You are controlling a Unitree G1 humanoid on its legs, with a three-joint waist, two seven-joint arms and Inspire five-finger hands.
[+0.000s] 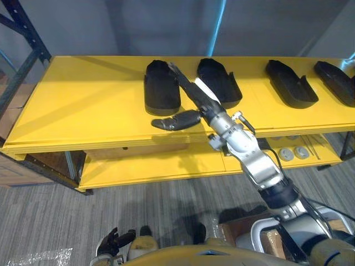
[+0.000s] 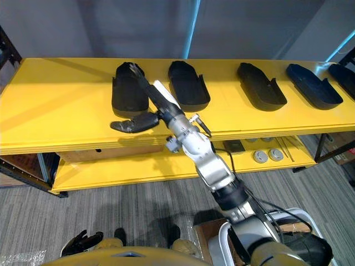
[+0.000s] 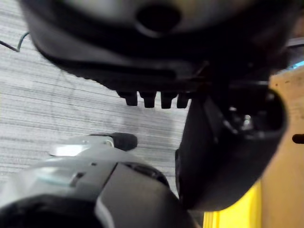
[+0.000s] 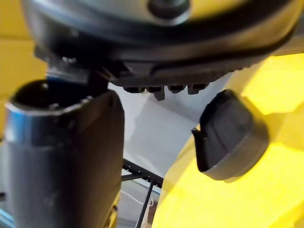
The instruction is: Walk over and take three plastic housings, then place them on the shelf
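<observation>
the right hand (image 1: 202,100) reaches out over the top board of the long yellow metal shelf (image 1: 83,105). its fingers (image 1: 183,82) are straight and released. they lie along the right edge of the leftmost black plastic housing (image 1: 161,86), in the gap between it and the second black plastic housing (image 1: 220,82). i cannot tell if they press on it. the dark thumb (image 1: 176,120) is spread wide to the left and hovers above the board just in front of the leftmost housing, grasping nothing.

further to the right on the same board, a third black plastic housing (image 1: 291,83) and a fourth black plastic housing (image 1: 335,82) stand well apart from the hand. all of them are in one row near the back of the board.

on the lower yellow board lie two round grey discs (image 1: 294,153) and a flat brown cardboard box (image 1: 133,151).

the left hand (image 1: 113,241) hangs low over the grey carpet floor (image 1: 55,216), its fingers relaxed and holding nothing.
</observation>
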